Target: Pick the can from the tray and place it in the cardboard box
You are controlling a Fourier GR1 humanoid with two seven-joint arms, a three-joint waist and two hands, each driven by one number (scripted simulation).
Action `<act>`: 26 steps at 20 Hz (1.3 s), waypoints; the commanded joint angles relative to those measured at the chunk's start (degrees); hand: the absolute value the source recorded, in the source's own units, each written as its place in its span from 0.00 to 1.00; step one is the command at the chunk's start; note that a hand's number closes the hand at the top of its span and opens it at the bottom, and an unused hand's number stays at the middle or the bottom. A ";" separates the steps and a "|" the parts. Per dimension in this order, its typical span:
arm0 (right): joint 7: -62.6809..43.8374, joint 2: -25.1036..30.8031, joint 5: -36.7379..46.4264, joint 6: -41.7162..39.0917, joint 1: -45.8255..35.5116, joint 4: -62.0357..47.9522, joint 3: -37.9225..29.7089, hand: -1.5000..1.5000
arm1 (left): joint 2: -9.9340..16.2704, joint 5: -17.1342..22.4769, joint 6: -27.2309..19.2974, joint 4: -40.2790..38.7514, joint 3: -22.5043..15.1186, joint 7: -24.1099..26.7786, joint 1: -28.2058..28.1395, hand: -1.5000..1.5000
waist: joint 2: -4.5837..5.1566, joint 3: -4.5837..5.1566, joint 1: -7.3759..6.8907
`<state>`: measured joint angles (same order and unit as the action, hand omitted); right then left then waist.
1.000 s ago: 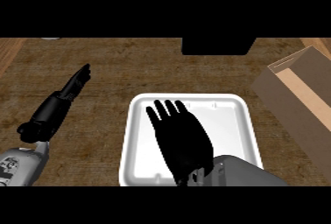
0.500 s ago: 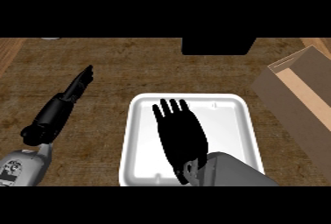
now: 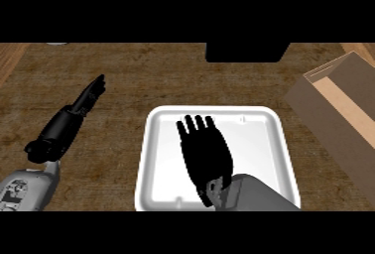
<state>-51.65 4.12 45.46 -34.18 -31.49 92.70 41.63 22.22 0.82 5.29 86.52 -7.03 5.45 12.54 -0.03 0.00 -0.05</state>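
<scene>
The can shows nowhere on the tray (image 3: 164,163); if it is there, the right hand (image 3: 209,154) hides it, and I cannot tell. The tray is a white, shallow rectangle with rounded corners and a raised rim, lying on the brown wooden counter (image 3: 147,79) at the middle of the head view. The right hand lies flat over the tray's middle, palm down, fingers straight and close together, pointing away toward the tray's far rim without reaching it. Nothing can be seen held in it. Its grey forearm (image 3: 256,196) comes in from the lower edge, covering the tray's near right corner.

The cardboard box (image 3: 337,114) stands to the right of the tray, apart from it, with a paler strip of its inner wall showing at the open top.

The left hand (image 3: 88,96) is over the bare counter left of the tray, well apart from it, fingers straight and pressed together, pointing up and away, holding nothing. A dark block (image 3: 245,52) sits at the far edge of the counter.
</scene>
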 commanded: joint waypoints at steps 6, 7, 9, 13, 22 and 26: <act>4.63 -1.58 8.62 2.85 2.68 -7.35 -2.13 0.00 | -2.36 -3.41 1.70 -2.62 2.17 3.21 0.06 0.50 | 0.10 0.01 0.11; 1.64 -2.58 9.61 0.48 3.95 -5.00 -1.24 0.00 | -0.65 -0.46 4.20 0.93 4.26 1.43 -1.58 0.50 | 0.00 0.00 -0.01; 5.69 -0.59 10.54 1.07 3.80 -6.01 -4.02 0.00 | -2.02 -2.35 3.48 1.23 3.62 -0.27 -1.34 0.50 | 0.01 -0.01 -0.04; 5.47 -3.76 11.63 -1.85 5.36 -5.20 -5.15 0.00 | -3.54 -2.64 3.94 3.20 4.80 -3.86 0.35 0.50 | -0.03 -0.01 -0.05; 19.12 -3.93 17.12 9.19 5.50 -15.27 -0.68 1.00 | -4.08 -4.64 5.50 -1.85 6.33 1.42 0.84 0.50 | 0.12 0.00 -0.11; 24.25 0.65 20.41 12.99 6.41 -12.14 -2.40 1.00 | -4.94 -4.98 5.69 5.23 5.64 -3.98 -1.23 0.50 | -0.03 -0.02 -0.11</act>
<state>-31.19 2.93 63.24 -23.65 -26.14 79.28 38.66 17.05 -4.42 9.92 89.40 -2.22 3.22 12.12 -0.16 0.02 -0.19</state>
